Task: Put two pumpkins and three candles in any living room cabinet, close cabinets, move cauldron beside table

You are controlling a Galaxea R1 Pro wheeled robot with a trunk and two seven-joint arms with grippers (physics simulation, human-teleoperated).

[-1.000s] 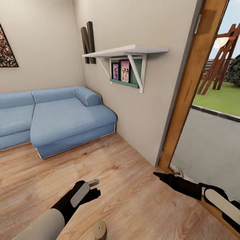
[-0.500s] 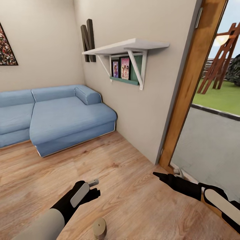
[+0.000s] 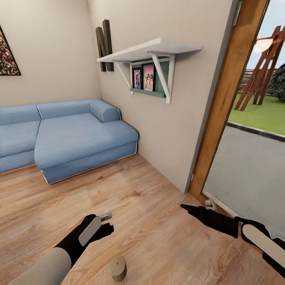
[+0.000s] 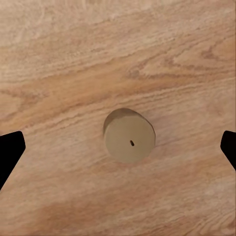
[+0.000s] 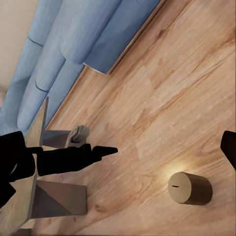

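Observation:
One candle (image 3: 118,268), a short pale cylinder with a dark wick dot, stands on the wood floor at the near edge of the head view. My left gripper (image 3: 105,222) hangs open above it. In the left wrist view the candle (image 4: 129,135) sits centred between the two wide-apart black fingertips (image 4: 9,152), which do not touch it. My right gripper (image 3: 187,207) is open and empty, held low near the door frame. Its wrist view shows the same candle (image 5: 190,188) lit on the floor, with the left gripper (image 5: 86,155) beside it. Pumpkins, cabinet and cauldron are out of view.
A blue corner sofa (image 3: 67,138) fills the back left. A white wall shelf (image 3: 154,49) with books juts out at head height. The wooden door frame (image 3: 221,103) and an open doorway to a paved yard are on the right.
The head view has tilted slightly down. My left gripper has sunk a little and drawn back toward the candle. The right arm has barely moved.

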